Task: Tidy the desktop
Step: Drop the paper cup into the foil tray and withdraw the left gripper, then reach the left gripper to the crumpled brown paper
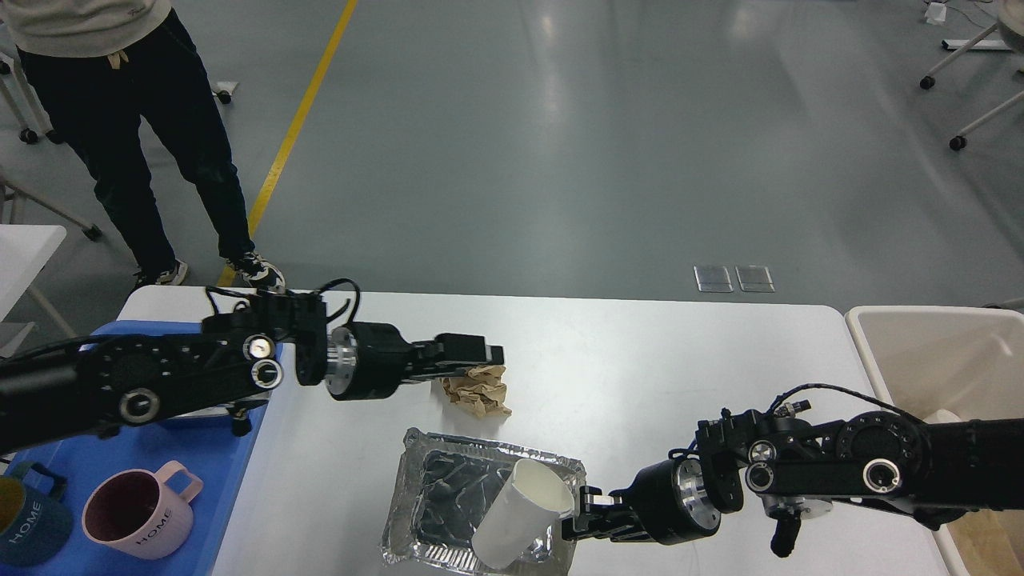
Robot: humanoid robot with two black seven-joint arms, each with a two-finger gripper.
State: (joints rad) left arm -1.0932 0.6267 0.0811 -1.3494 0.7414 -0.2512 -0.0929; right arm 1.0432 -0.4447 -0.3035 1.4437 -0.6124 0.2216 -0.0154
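1. Scene: white table (640, 352) fills the lower view. A blue tray (200, 456) sits on its left end, holding a pink mug (140, 512) and part of a dark blue mug (28, 520). A cream bin (920, 352) stands off the right end.
2. Loose items: crumpled brown paper (480, 392) near centre, and a foil tray (448, 496) at the near edge of the table.
3. Left gripper (484, 358): reaches in from the left, tip over the top of the paper in this view. Its jaws are dark where they overlap the wad's upper edge, so I cannot tell for sure whether they are closed on it or open and clear of it. Nor can I tell whether the paper rests on the table or is off it.
4. Right gripper (580, 512): jaws pinch the rim of a white paper cup (524, 512). The cup is tilted, mouth up and right, hanging over the foil tray.
5. Step in hand, as I judge it: the right arm is handling rubbish, the cup; whether the left arm holds the paper or is empty, I cannot tell.
6. Progress: early to middle. Paper, cup and foil tray are not yet cleared from the table.
7. Next move, right arm: lower the cup into the foil tray. Rim-only hold, so the cup could slip or crush.
8. Next move, left arm: grip the paper if it is not yet held, lift straight up, then carry across; the bin is well apart from it.
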